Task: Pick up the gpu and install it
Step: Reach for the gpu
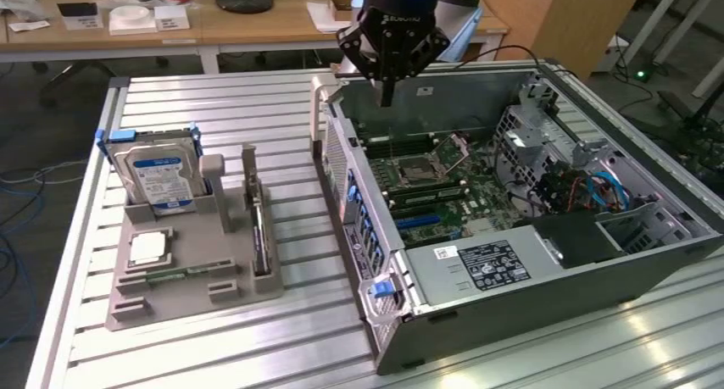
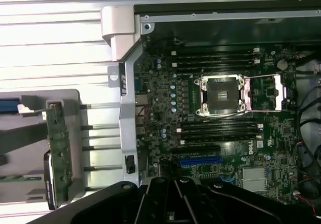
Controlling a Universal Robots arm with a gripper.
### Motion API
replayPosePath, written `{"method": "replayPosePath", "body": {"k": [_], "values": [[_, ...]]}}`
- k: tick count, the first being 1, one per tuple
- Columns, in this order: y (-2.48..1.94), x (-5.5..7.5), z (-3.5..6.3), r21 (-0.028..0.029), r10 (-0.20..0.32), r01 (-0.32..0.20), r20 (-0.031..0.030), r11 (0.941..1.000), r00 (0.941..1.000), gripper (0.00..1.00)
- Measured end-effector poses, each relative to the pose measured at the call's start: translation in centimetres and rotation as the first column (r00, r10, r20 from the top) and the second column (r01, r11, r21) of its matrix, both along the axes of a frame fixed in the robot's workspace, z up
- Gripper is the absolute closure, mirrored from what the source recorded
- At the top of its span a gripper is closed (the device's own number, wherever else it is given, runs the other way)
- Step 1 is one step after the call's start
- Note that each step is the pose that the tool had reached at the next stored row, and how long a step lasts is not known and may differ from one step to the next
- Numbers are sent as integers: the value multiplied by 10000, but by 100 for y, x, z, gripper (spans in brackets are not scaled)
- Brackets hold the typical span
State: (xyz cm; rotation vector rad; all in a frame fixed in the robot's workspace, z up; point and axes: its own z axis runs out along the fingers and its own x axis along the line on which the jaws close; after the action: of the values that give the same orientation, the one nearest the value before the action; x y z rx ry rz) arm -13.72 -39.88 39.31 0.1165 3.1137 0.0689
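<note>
Okay, your gripper (image 1: 387, 97) hangs over the inside of the open computer case (image 1: 543, 308), jaws pinched fully together and carrying nothing. The gpu (image 1: 258, 230) stands on edge in a slot of the grey holder (image 1: 169, 300), on the side nearest the case and well apart from your gripper. It looks light and stiff but fragile, a bare board with small parts. The safest hold is likely a gentle pinch across its thin upper edge, near the middle, since an off-centre grip could let it tilt.
</note>
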Motion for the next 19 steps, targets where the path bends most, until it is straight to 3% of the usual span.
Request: {"method": "replayPosePath", "body": {"k": [19], "values": [[0,-343,0,-1,0,0,0,10000,10000,89]]}}
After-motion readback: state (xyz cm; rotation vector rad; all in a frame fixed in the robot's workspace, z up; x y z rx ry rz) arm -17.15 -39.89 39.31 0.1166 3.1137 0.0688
